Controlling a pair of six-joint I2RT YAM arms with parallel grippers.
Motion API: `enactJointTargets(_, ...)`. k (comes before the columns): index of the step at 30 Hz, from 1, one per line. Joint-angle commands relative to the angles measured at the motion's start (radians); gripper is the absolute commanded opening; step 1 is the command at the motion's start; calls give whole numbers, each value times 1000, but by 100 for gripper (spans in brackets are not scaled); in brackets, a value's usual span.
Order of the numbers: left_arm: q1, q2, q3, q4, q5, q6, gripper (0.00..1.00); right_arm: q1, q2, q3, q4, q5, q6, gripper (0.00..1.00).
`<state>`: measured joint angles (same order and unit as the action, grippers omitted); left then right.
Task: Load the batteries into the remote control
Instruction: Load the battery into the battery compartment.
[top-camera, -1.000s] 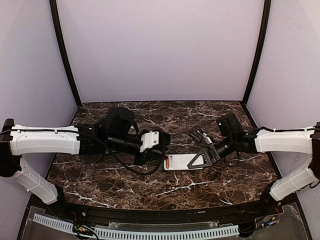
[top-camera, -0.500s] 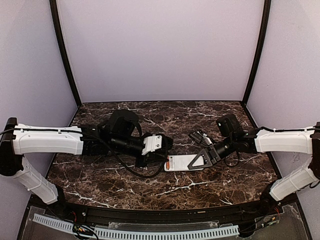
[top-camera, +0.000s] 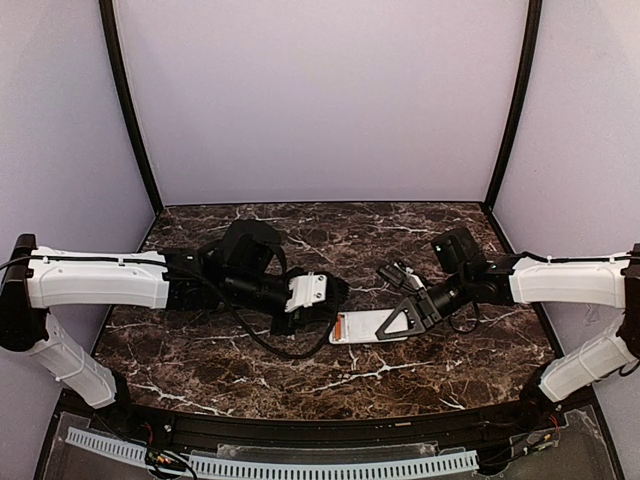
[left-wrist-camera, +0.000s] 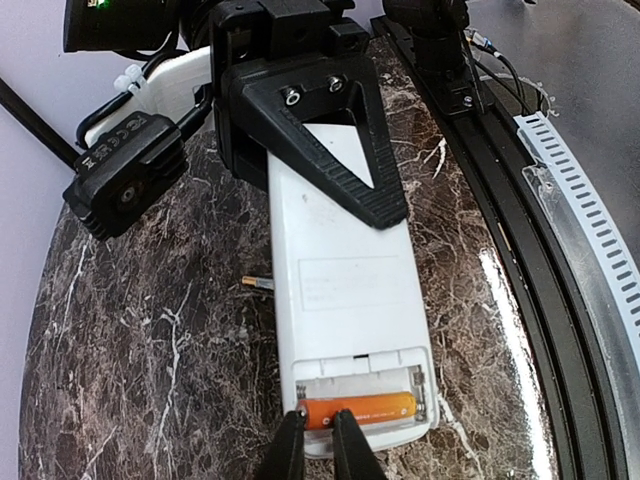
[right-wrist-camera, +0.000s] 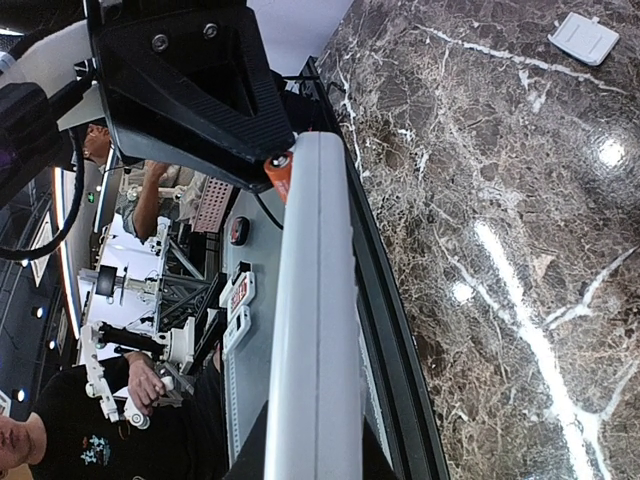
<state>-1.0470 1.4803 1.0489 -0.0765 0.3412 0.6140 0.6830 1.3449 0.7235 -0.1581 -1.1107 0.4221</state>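
Left pincer (left-wrist-camera: 319, 416) nearer remote control (left-wrist-camera: 340, 250); label (left-wrist-camera: 355, 285) unreadable.

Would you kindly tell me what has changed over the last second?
The left end effector edged right, toward the remote's open end, where its tips now sit at the orange battery. Nothing was visibly let go. The remote stayed put, clamped by the right end effector.

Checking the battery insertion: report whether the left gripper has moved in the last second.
Yes. Seen from above, the left gripper crept right and slightly nearer, toward the end of the remote control, which stayed put.
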Motion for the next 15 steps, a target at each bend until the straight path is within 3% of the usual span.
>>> enactJointTargets(1, -19, 19, 20, -75, -19, 36, 10, 12, 2, 34, 26, -25, -23, 0)
enactJointTargets(15, -34, 45, 55, -170, -65, 74, 8, 13, -4, 39, -7, 2, -37, 0)
